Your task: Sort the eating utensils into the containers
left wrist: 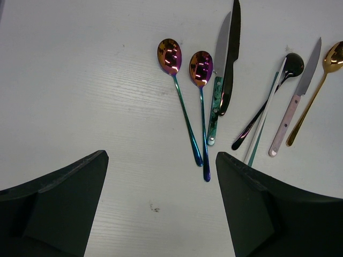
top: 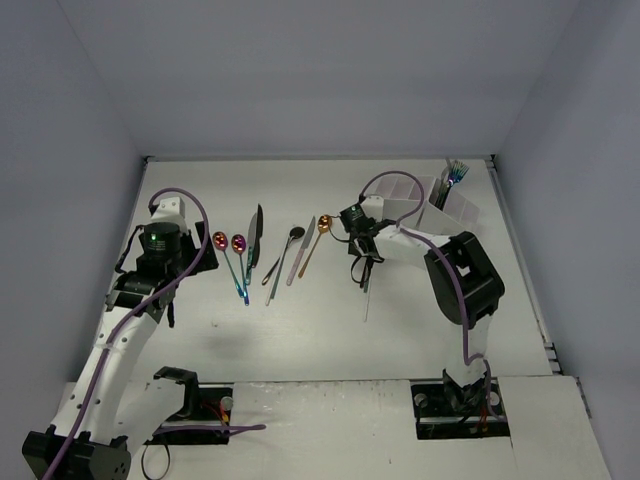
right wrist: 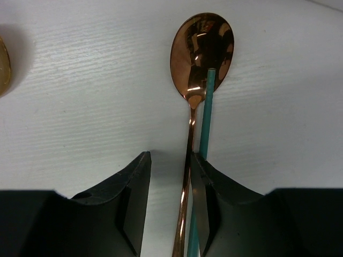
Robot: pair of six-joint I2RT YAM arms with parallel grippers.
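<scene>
My right gripper (top: 362, 262) (right wrist: 170, 156) is low over the table, jaws narrowly open. They straddle the handle of a copper spoon (right wrist: 202, 48), which lies close to the right finger (right wrist: 214, 193). A teal stick (right wrist: 208, 107) lies beside the spoon and runs under that finger. My left gripper (top: 150, 300) (left wrist: 162, 156) is wide open and empty above bare table. Ahead of it lie two rainbow spoons (left wrist: 169, 53), a green-handled knife (left wrist: 217, 101), a black knife (left wrist: 231, 53), a black spoon (left wrist: 292, 63), thin sticks (left wrist: 265, 126), a pink-handled knife (left wrist: 300, 101) and a gold spoon (left wrist: 332, 53). The white containers (top: 405, 190) stand at the back right.
Forks (top: 455, 175) stand upright in the right end of the containers. The grey enclosure walls close in the table on three sides. The row of utensils (top: 270, 255) lies between the two arms. A thin stick end (top: 366, 305) pokes out below the right gripper.
</scene>
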